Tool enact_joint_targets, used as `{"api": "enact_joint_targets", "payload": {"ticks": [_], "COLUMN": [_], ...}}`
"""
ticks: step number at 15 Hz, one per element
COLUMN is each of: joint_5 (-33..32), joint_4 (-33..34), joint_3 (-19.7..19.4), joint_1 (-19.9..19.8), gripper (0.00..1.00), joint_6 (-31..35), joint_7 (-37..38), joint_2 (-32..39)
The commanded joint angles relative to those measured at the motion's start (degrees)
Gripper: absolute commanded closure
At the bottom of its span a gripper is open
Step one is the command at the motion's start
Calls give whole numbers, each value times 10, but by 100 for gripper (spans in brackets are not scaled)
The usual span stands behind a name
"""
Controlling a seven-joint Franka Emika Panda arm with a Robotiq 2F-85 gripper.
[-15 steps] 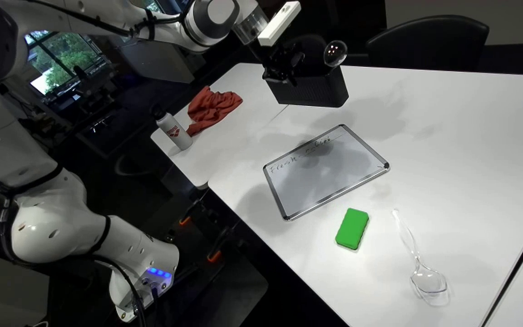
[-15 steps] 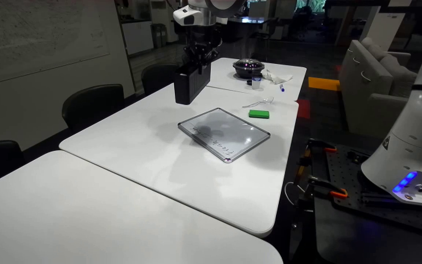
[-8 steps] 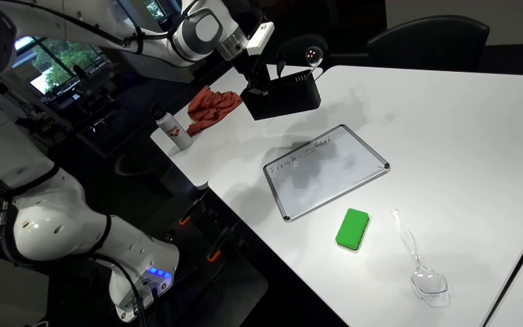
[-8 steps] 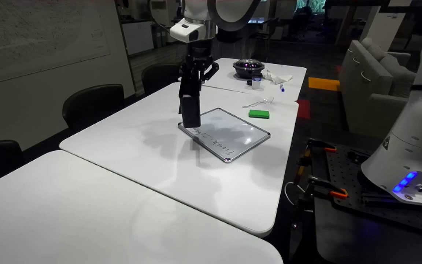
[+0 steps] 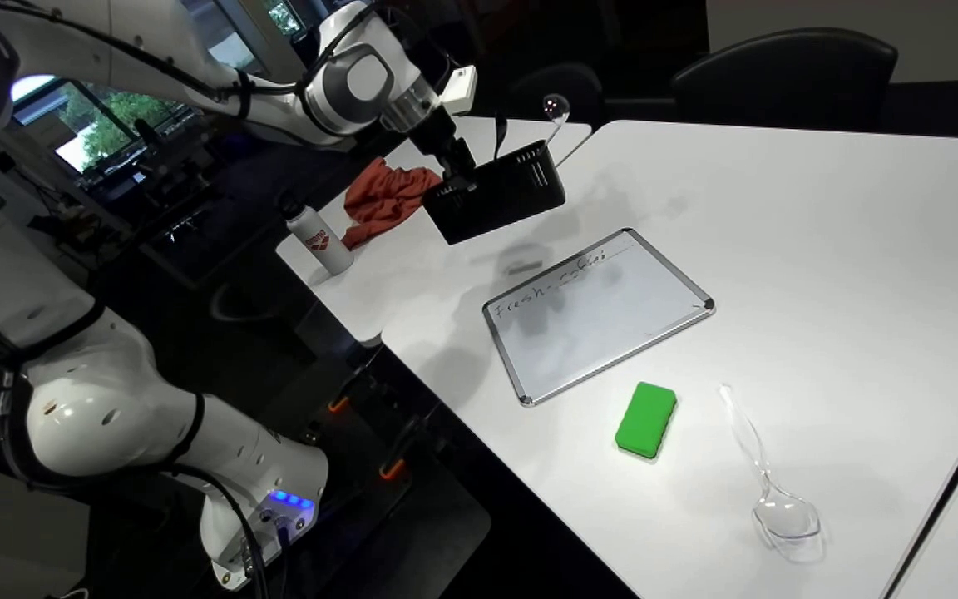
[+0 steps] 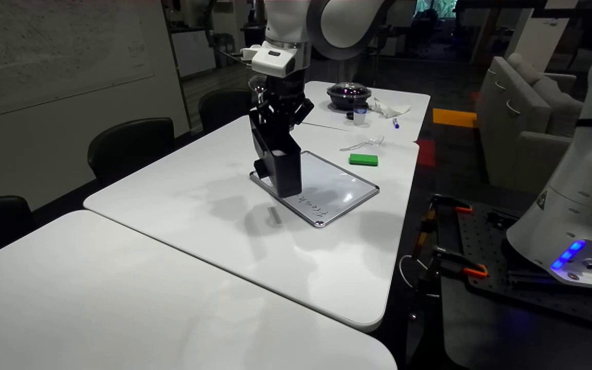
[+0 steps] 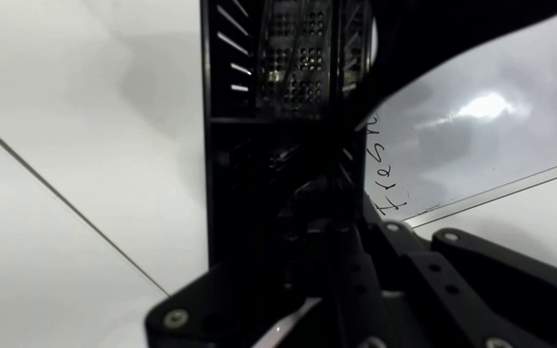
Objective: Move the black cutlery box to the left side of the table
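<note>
1. Cutlery box, blk, hangs in air above white table, open side up, nr whiteboard.
2. Gripper: fingers clamped on box wall nr one end.
3. Clear spoon & dark utensil stick up out of box.
4. Whiteboard lies on tbl w/ handwriting along 1 edge.
5. Green block & 2nd clear spoon lie on tbl, block nr whiteboard.
6. Red cloth just beside white bottle.
</note>
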Motion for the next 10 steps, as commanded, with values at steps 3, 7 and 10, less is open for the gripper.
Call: {"api": "enact_joint_targets", "payload": {"ticks": [3, 7, 10], "joint_5": [-7, -31, -74], "joint_4": [2, 6, 2], "joint_3": [-5, 5, 5], "joint_1": [10, 24, 36], "gripper": [99, 99, 99], "joint_6": [14, 74, 126], "joint_7": [-9, -53, -79], "joint_2": [5, 36, 51]}}
